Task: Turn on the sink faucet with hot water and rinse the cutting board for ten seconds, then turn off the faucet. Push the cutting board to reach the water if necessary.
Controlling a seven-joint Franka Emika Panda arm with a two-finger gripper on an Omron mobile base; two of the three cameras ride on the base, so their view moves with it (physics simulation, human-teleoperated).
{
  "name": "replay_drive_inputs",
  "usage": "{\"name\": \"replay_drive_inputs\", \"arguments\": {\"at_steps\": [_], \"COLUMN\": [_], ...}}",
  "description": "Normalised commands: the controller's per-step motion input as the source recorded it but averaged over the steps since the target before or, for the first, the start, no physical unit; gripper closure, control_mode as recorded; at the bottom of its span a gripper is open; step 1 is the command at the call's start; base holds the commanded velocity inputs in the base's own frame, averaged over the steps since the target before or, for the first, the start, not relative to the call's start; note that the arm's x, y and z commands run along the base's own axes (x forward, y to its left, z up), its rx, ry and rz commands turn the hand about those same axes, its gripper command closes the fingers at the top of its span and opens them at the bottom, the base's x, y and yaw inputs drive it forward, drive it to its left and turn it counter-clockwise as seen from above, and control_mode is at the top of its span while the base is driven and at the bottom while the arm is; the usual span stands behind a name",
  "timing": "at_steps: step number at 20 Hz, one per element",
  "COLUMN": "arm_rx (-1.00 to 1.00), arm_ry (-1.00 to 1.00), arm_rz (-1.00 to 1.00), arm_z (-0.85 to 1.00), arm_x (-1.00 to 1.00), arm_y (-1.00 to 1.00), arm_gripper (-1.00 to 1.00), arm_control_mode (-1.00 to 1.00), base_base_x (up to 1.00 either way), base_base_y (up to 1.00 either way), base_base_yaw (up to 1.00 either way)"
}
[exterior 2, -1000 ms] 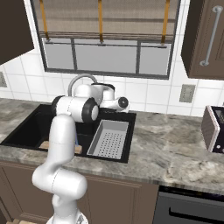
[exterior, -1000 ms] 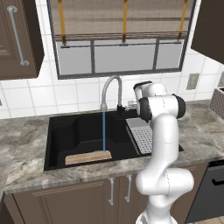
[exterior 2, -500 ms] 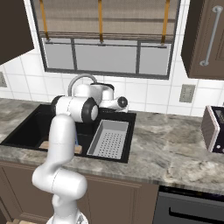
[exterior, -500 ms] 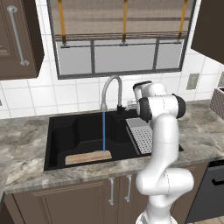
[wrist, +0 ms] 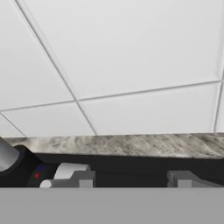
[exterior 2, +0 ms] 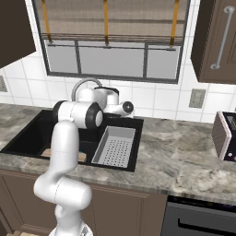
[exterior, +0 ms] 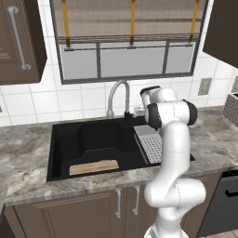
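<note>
Left base view
Arm pose: white arm rises from lower right, elbow bent high, forearm reaching back toward the wall; hand sits at the faucet base, gripper partly hidden behind the arm's own joint.
Sink faucet: silver-grey gooseneck, arched toward the basin, dark base; no stream falls from the spout.
Sink: matte black rectangle, stepped inside.
Cutting board: light-tan wood, rounded corners, lying flat on the basin floor at the front, left of the spout's drop line.
Drainer tray: grey, perforated, in the sink's right part.
Counter: mottled grey stone; brown cabinets below, white tile wall, window with blind above.

Right base view
Arm pose: shoulder at lower left, upper link vertical, wrist turned toward the faucet; hand level with the faucet's base, beside the wall.
Board: a tan corner shows behind the arm's upper link.
Outlet: on the tile, right of the window.
Toaster: at the right edge of the counter.

Hand view
Gripper state: fingertips rise at the bottom with a gap between them; nothing seen clamped; jaws open.
Lever: pale cylindrical handle just beside the left fingertip; contact cannot be told.
Background: white tiles, strip of grey stone, black sink rim.
</note>
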Motion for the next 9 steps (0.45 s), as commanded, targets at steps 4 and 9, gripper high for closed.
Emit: {"name": "replay_drive_inputs", "arguments": {"at_steps": [4,9], "arm_rx": [-0.02,-0.02], "arm_ry": [0.0,0.0], "arm_rz": [0.0,0.0], "arm_z": [-0.07,-0.09], "arm_x": [0.0,0.0], "arm_y": [0.55,0.53], "arm_gripper": [-1.0,-1.0], "arm_control_mode": [-1.0,-1.0], "base_base_x": [0.0,0.0], "base_base_y": [0.0,0.0], "base_base_yaw": [0.0,0.0]}}
